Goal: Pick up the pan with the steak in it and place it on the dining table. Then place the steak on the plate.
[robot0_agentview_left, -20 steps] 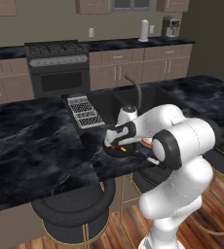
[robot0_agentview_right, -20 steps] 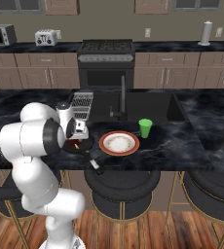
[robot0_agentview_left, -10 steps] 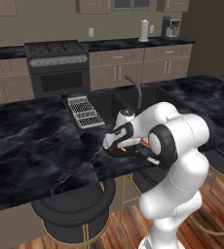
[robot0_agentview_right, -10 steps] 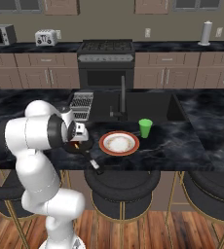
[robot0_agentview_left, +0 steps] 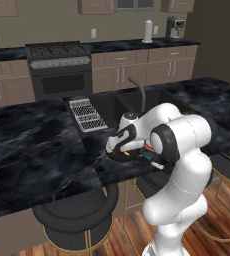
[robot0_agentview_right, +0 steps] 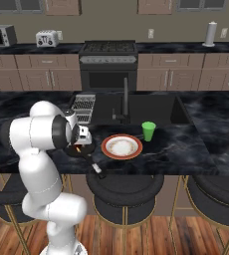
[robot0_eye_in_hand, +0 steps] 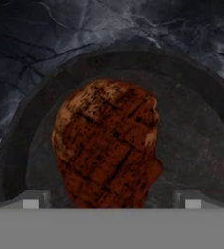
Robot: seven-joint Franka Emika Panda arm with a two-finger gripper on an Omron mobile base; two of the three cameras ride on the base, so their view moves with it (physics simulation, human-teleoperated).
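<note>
The pan (robot0_agentview_right: 82, 149) sits on the dining table (robot0_agentview_right: 186, 144) just left of the plate (robot0_agentview_right: 122, 147), with the arm's hand low over it; a green cup (robot0_agentview_right: 148, 131) stands beside the plate

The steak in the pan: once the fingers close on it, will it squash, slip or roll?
The steak looks like a thick, lumpy slab with a seared, ridged top, so it probably holds shape and offers some grip. It lies flat in the pan, so rolling seems unlikely. The open gripper straddles it; its rounded sides might let it slip.
</note>
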